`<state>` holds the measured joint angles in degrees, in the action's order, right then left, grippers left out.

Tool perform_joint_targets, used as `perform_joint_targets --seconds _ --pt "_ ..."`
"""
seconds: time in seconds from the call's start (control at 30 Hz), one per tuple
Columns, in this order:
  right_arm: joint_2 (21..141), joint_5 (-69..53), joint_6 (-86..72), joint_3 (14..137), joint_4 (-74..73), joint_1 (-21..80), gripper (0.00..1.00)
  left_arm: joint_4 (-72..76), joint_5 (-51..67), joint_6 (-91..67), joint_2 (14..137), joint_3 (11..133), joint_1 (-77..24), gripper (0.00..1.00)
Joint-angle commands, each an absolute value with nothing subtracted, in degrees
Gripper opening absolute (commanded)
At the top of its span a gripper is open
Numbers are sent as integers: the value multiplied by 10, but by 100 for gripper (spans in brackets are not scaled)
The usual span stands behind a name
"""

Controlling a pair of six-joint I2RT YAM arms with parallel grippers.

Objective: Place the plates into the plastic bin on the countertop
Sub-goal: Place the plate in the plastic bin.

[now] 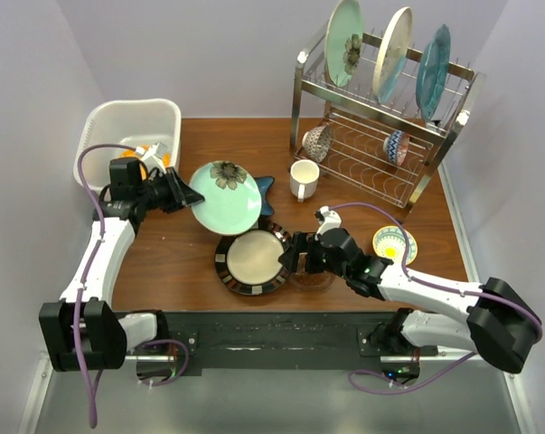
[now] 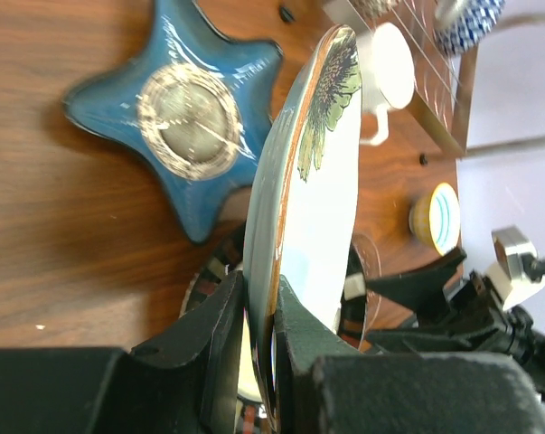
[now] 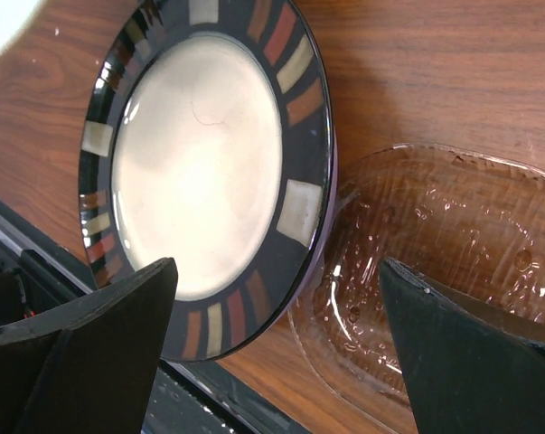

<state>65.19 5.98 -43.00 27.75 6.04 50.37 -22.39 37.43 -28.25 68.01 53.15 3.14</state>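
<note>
My left gripper [image 1: 183, 193] is shut on the rim of the pale green flower plate [image 1: 225, 196], held tilted above the countertop [image 1: 173, 262]; in the left wrist view the plate [image 2: 317, 208] stands edge-on between my fingers [image 2: 220, 344]. The white plastic bin [image 1: 118, 122] sits at the back left with an orange plate [image 1: 153, 155] inside. The black-rimmed cream plate [image 1: 252, 260] lies on the countertop. My right gripper [image 1: 295, 255] is open over its right rim [image 3: 299, 208], beside a clear glass dish [image 3: 444, 280]. The blue star dish [image 2: 182, 108] lies flat.
A steel wire rack [image 1: 380, 127] at the back right holds three upright plates [image 1: 394, 54] and two bowls. A white mug [image 1: 303, 178] stands in front of it. A small yellow-patterned bowl [image 1: 394, 242] sits at the right.
</note>
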Motion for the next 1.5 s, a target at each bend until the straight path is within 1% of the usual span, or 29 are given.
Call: perform_joint_targets --seconds 0.0,0.73,0.93,1.2,1.47 --pt "660 53 -419 290 80 507 96 -173 420 -301 685 580 55 0" --pt "673 54 -403 296 76 506 96 -112 424 -363 758 665 121 0" --pt "670 58 -398 297 71 506 96 -100 389 -385 772 669 138 0" --pt "664 63 -395 293 65 506 96 -71 378 -423 781 671 161 0" --pt "667 61 -396 294 66 506 96 -70 325 -423 782 672 192 0"
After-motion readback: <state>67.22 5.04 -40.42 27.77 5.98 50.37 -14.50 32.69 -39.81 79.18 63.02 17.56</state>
